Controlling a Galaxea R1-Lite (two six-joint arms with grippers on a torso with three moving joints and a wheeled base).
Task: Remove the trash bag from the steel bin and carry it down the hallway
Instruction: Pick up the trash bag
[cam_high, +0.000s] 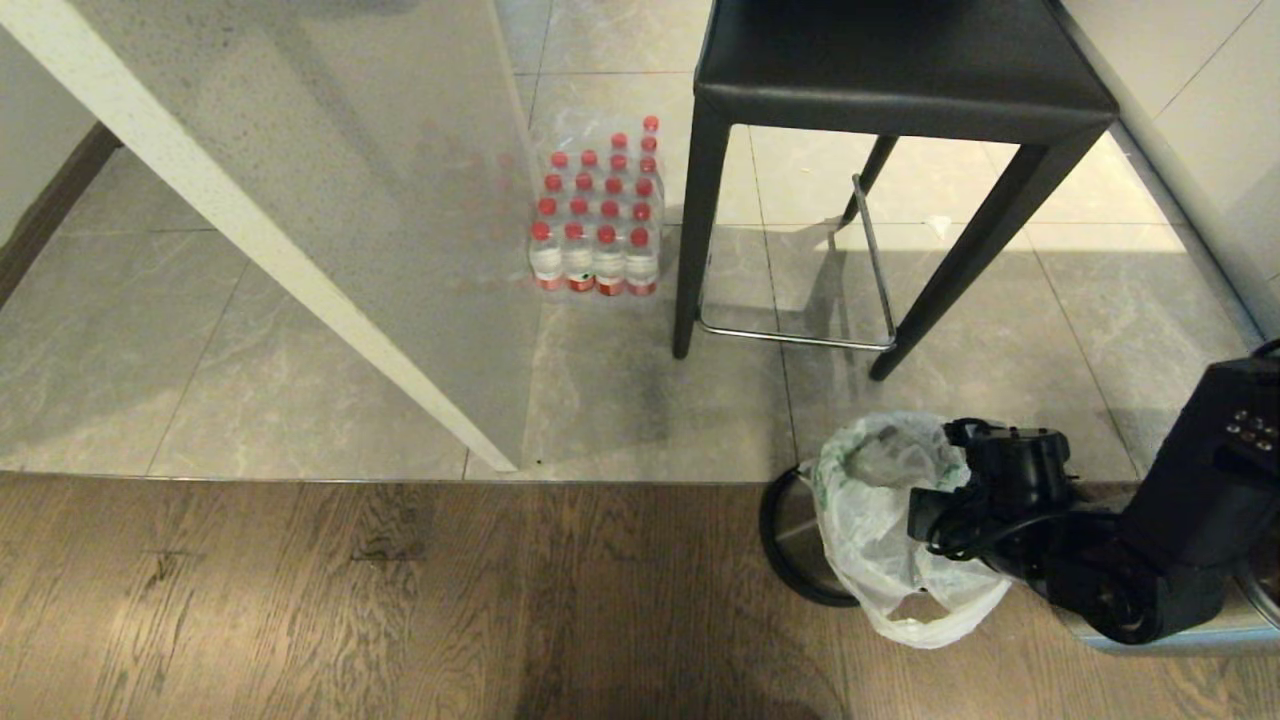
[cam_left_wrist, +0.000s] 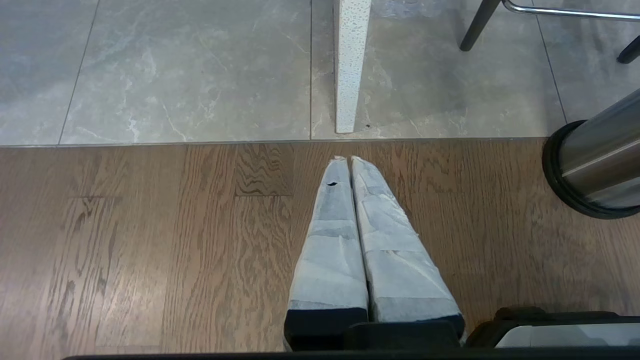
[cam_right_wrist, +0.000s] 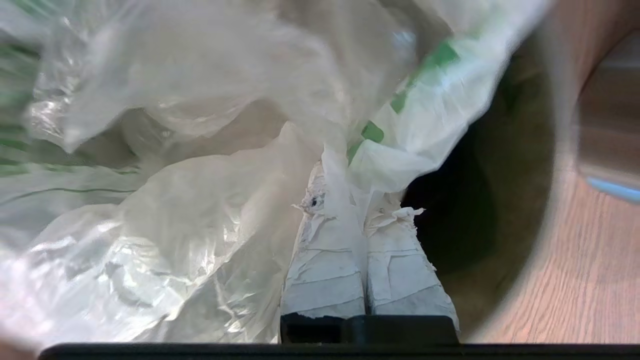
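- The thin, translucent white crinkled plastic trash bag (cam_high: 880, 520) with green print near its rim sits in the small round brushed stainless-steel bin (cam_high: 795, 540) with a black base ring, on the brown wood-plank floor (cam_high: 400, 600) just by the edge of the grey marbled tiles (cam_high: 620, 400).
- Its mouth gapes open above the bin; a loose flap with a handle hole hangs over the near side.
- The right gripper (cam_right_wrist: 350, 212) is at the bag's rim; its white-taped fingers (cam_right_wrist: 325, 270) are pressed together, pinching a fold of the plastic.
- The left gripper (cam_left_wrist: 348, 160) hangs over the wood floor, well apart from the bin, fingers closed with nothing between them.
- A black stool (cam_high: 900, 70) and a pack of red-capped bottles (cam_high: 597, 215) stand on the tiles beyond.
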